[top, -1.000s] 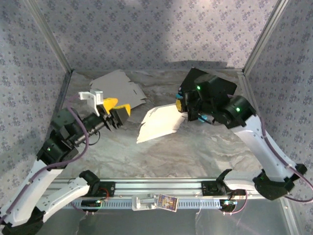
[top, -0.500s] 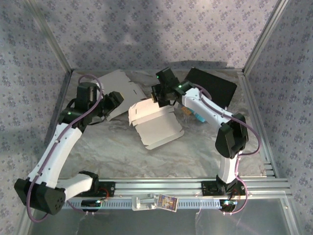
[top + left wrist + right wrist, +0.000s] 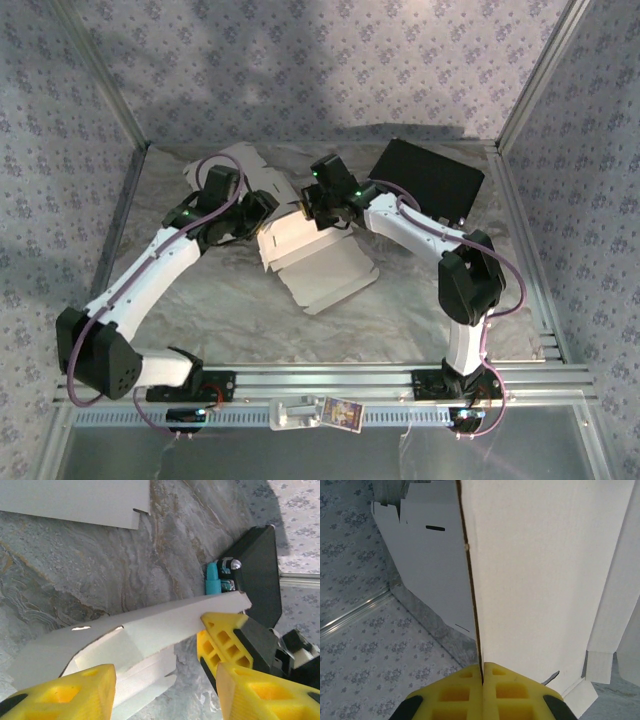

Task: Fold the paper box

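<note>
The white cardboard box (image 3: 322, 268) is lying half formed on the grey marbled table (image 3: 420, 320); the right gripper (image 3: 482, 672) is pinching its raised wall — fingers pressed together; the left gripper (image 3: 165, 675) (fingers spread, at that wall) should be closing squarely, low down, before creasing.

You're working in a robotics lab test cell, not a home or a shop. A left arm (image 3: 140, 280) and a right arm (image 3: 420, 225) are bolted to an aluminium rail (image 3: 330, 378) along the near edge of the marbled table (image 3: 400, 310). Metal posts (image 3: 540, 75) rise from its far corners, and patterned cloth walls (image 3: 330, 70) enclose it.
</note>
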`<action>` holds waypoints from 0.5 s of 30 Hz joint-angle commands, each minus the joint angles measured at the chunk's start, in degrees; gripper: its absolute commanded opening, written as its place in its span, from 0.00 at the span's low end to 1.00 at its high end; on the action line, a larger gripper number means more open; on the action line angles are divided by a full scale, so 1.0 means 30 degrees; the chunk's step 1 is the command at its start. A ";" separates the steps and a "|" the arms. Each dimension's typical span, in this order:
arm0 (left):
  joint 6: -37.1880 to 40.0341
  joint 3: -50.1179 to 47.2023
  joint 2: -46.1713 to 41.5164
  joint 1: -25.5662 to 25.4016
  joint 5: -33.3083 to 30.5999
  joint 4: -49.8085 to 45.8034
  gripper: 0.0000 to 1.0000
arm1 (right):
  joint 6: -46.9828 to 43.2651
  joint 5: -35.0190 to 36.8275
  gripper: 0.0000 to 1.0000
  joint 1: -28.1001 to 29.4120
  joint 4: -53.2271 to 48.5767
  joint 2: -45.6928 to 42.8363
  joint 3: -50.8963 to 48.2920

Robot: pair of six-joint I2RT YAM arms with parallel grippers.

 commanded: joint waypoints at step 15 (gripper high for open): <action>-0.0946 0.0311 0.1558 -0.0394 0.0580 0.0922 0.54 | 0.0463 -0.0177 0.00 0.0328 0.0565 -0.1035 -0.0531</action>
